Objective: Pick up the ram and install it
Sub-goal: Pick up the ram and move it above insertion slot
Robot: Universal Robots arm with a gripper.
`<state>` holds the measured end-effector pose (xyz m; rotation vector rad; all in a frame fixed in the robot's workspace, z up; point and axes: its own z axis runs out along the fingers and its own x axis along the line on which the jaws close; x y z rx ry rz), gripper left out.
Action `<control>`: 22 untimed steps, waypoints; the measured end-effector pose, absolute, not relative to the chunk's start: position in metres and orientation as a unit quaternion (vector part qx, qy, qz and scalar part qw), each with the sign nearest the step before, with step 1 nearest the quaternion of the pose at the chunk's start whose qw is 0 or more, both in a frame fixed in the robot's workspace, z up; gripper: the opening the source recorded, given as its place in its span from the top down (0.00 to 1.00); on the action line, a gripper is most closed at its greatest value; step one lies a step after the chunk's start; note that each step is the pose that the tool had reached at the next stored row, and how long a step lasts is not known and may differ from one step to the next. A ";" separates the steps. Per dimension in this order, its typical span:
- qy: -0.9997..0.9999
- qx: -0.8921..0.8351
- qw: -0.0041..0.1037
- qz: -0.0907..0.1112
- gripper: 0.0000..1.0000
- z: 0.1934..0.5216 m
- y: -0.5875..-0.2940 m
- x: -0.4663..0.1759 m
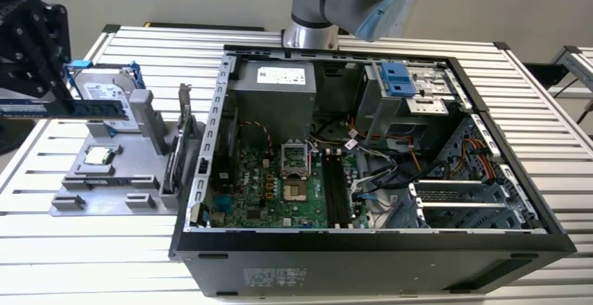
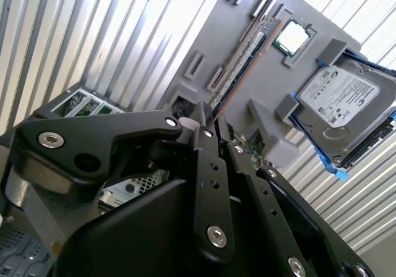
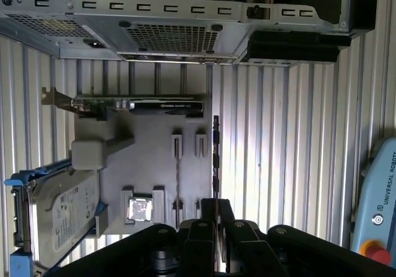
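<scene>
The ram [image 1: 93,107] is a long blue stick with black chips, held level above the grey holder tray [image 1: 102,183] at the exterior view's left. My black gripper [image 1: 67,96] is shut on it from above. In both wrist views the ram shows edge-on as a thin strip [image 2: 241,63] [image 3: 215,156] running out from between the fingertips [image 2: 204,117] [image 3: 208,209]. It hangs high above the tray's edge [image 3: 148,166]. The open computer case [image 1: 199,180] lies to the exterior view's right, with long black memory slots [image 1: 335,187] on its green motherboard.
On the tray lie a silver hard drive [image 1: 100,83] in a blue bracket, a square processor [image 1: 97,155] and an upright expansion card [image 3: 142,106]. The arm's base [image 1: 310,34] stands behind the case. A pendant [image 3: 377,203] lies on the slatted table.
</scene>
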<state>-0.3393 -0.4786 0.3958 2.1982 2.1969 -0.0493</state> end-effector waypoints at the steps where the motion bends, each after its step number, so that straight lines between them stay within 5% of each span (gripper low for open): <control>1: 0.707 0.707 0.017 -0.016 1.00 0.396 -0.479 -0.339; 22: 0.707 0.707 0.017 -0.016 1.00 0.396 -0.479 -0.328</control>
